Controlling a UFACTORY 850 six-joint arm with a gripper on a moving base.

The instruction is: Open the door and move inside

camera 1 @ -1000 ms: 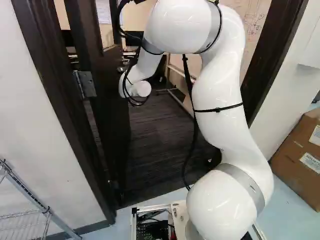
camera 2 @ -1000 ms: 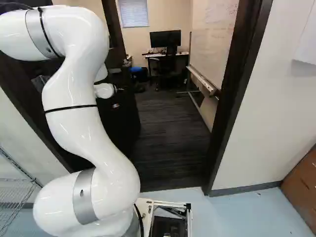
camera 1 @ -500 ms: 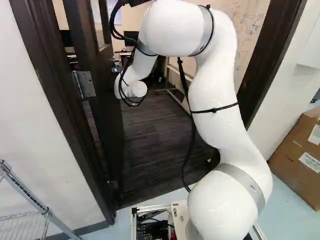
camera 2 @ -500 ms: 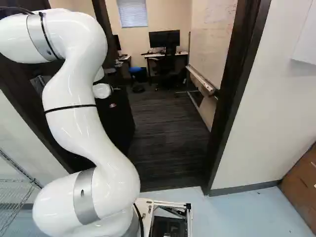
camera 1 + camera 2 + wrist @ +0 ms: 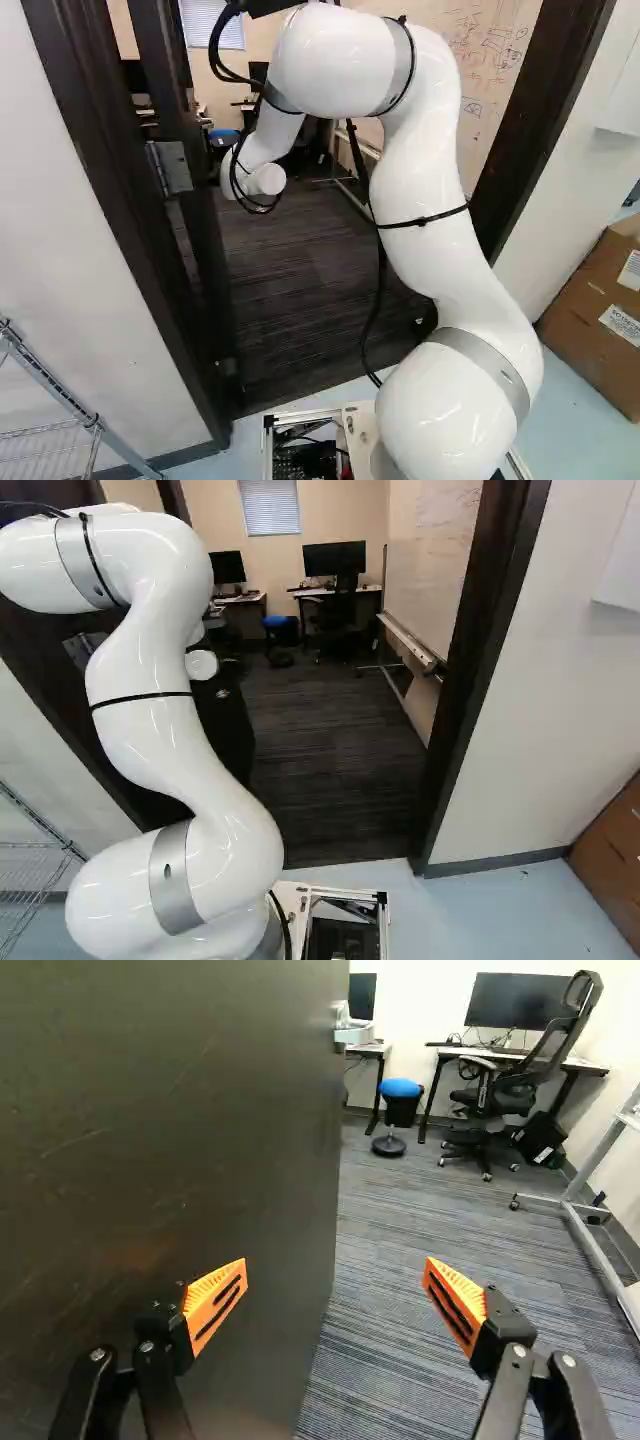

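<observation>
I am recording the door [image 5: 170, 1180] as presenting a dark, smooth face with a low sheen and faint scuffs, its hinge [image 5: 170, 168] showing dull grey metal, while my arm [image 5: 425, 190] is displaying a glossy, smooth white casing. The orange pads [image 5: 215, 1305] on my fingers [image 5: 505, 1345] are looking ribbed and matt, like rubber or plastic. The carpet [image 5: 400, 1250] is showing a coarse striped weave, the box [image 5: 580, 310] is presenting matt brown cardboard, and the rack [image 5: 52, 380] is gleaming as bright wire metal.
</observation>
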